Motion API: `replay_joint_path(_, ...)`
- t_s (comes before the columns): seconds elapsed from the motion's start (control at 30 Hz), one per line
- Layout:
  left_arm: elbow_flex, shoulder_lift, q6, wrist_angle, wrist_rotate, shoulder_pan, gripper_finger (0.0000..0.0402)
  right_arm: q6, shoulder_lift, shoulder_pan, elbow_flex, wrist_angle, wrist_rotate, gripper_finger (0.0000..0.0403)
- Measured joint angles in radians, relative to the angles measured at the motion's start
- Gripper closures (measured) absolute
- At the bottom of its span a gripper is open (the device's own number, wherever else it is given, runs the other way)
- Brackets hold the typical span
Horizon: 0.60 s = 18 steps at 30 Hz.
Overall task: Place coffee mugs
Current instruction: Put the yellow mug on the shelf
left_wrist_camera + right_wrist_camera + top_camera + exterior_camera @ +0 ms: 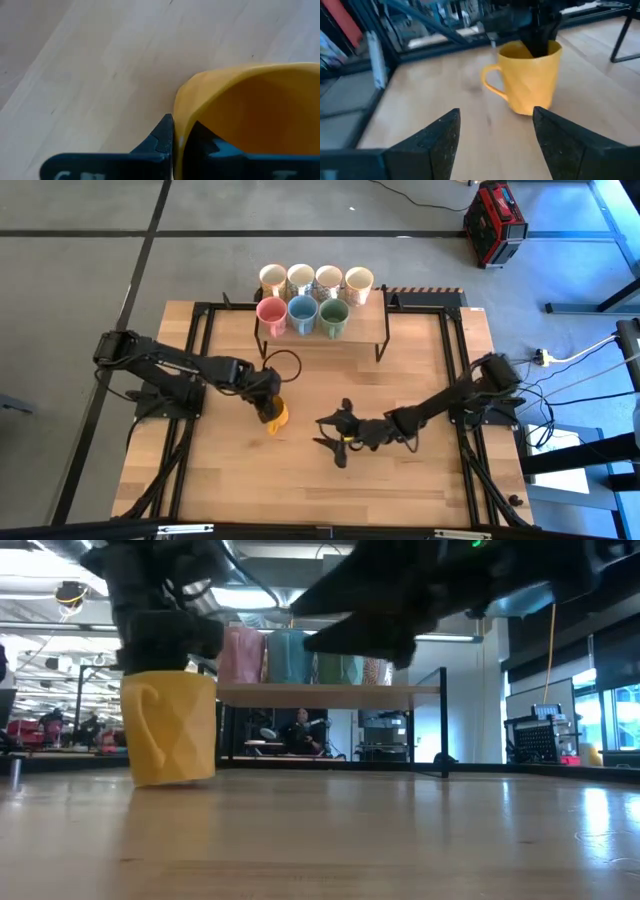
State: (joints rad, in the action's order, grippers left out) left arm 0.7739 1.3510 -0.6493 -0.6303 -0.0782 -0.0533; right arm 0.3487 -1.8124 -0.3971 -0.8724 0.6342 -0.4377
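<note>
An orange mug [276, 416] stands upright left of the table's middle, its handle [150, 727] toward the near edge. My left gripper [268, 404] is above it, shut on its rim. My right gripper [333, 437] is open, a little to the mug's right and pointing at it; in the right wrist view its fingers frame the orange mug [529, 77] without touching it. Seven more mugs sit on a black rack [383, 330] at the far side: several cream ones [315, 279] in the back row, and pink [271, 315], blue [302, 312] and green [333, 316] ones in front. My left gripper pinches the mug's rim wall [181, 117], one finger [161, 136] outside the cup and the other inside it. The fingers come from above, pointing steeply down. The mug stays upright; whether its base rests on the table or hangs just above it, I cannot tell.
The rack's legs [444, 725] stand on the far half of the table. Bare wood [400, 490] lies on the near side, between and in front of the arms. A red case [494, 222] and cables lie on the floor beyond the table.
</note>
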Motion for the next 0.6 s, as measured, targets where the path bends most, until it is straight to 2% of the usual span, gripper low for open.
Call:
replay_joint_path(0.13,0.033,0.048,0.027,-0.018,0.022,0.032,0.0385,-0.037,-0.055,0.049,-0.060,-0.005,0.092,0.0172)
replay_joint_path(0.27,0.075,0.068,0.054,-0.028,0.000,0.039,0.0381,-0.043,-0.104,0.082,-0.121,-0.007,0.176,0.0179)
replay_joint_path(0.37,0.096,0.064,0.058,-0.014,-0.009,0.041,0.0358,-0.043,-0.135,0.091,-0.152,-0.009,0.214,0.0180)
replay_joint_path(0.6,0.098,0.064,0.058,-0.002,-0.015,0.040,0.0306,-0.042,-0.204,0.090,-0.201,-0.010,0.229,0.0180)
